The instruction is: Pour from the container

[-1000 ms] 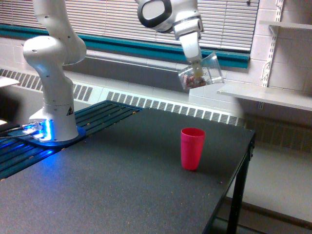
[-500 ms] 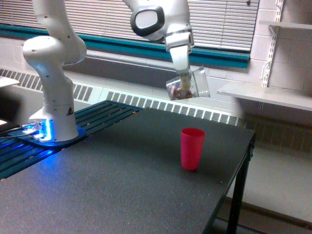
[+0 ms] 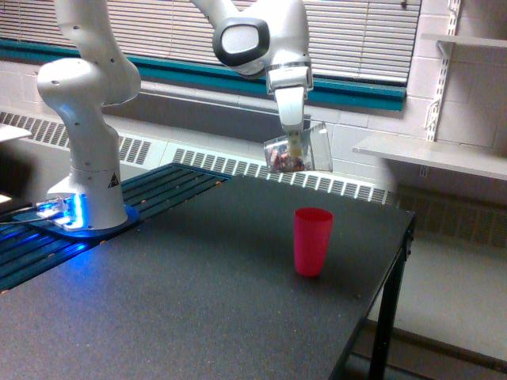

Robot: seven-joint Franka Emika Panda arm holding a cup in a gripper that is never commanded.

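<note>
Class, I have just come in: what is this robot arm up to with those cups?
The arm's gripper holds a clear container, tilted, with small dark bits inside, in the air above the black table. A pink cup stands upright on the table, below and a little toward the exterior view's right. Nothing is seen falling into it.

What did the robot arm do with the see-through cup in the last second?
The gripper carried the clear cup toward the exterior view's left and a little lower, and tipped it less steeply than before. It now hangs above the table, up and slightly left of the pink cup. The small dark bits are still inside the clear cup. The pink cup stayed upright in the same spot, and the robot's base did not move.
</note>
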